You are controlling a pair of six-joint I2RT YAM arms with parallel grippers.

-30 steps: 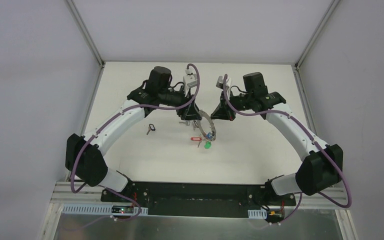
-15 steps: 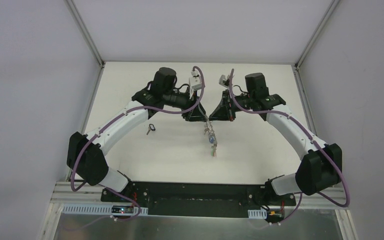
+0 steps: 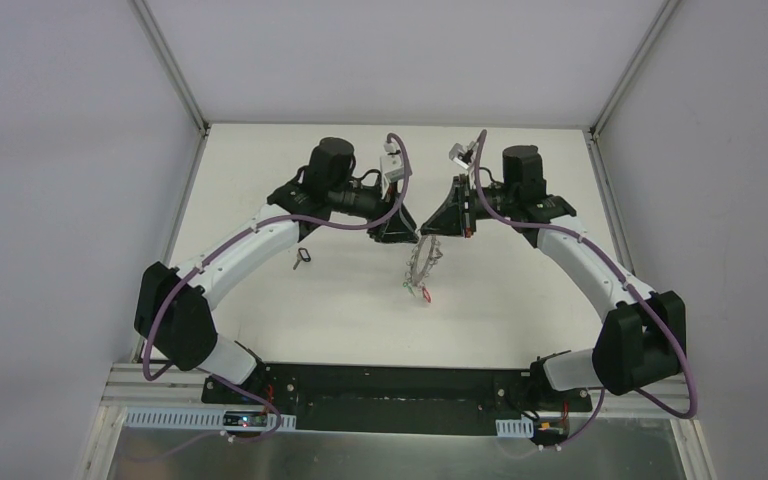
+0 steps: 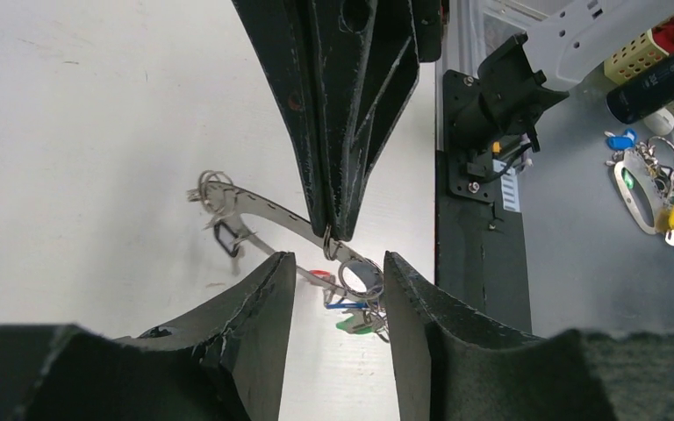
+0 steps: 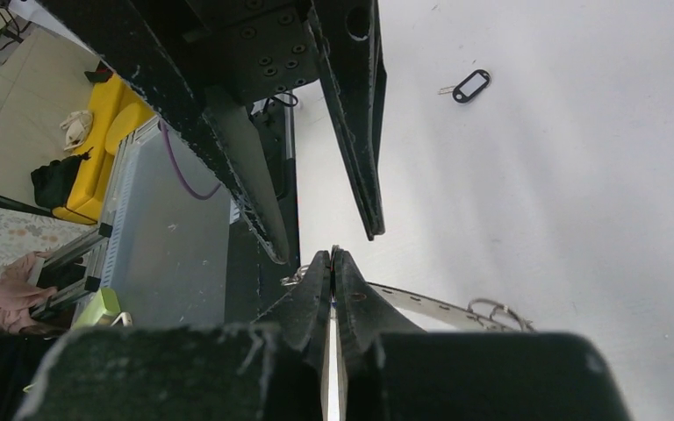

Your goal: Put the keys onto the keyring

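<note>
As the top view shows, keyring (image 3: 422, 264): it hangs in the air under my two grippers, above the white table (image 3: 520, 290).
Top view, right gripper (image 3: 430, 232): it is at the upper end of the keyring.
Top view, left gripper (image 3: 400, 234): just beside the right one.
Top view, loose key (image 3: 302, 257): it lies on the table with its black tag, well apart from the keyring.
Left wrist view, left gripper: my fingers (image 4: 268, 324) stand apart and hold nothing; the keyring passes between them.
Left wrist view, keys (image 4: 351, 307): they hang on the keyring with red, blue and green tags.
Right wrist view, right gripper: fully closed, pinching the keyring.
</note>
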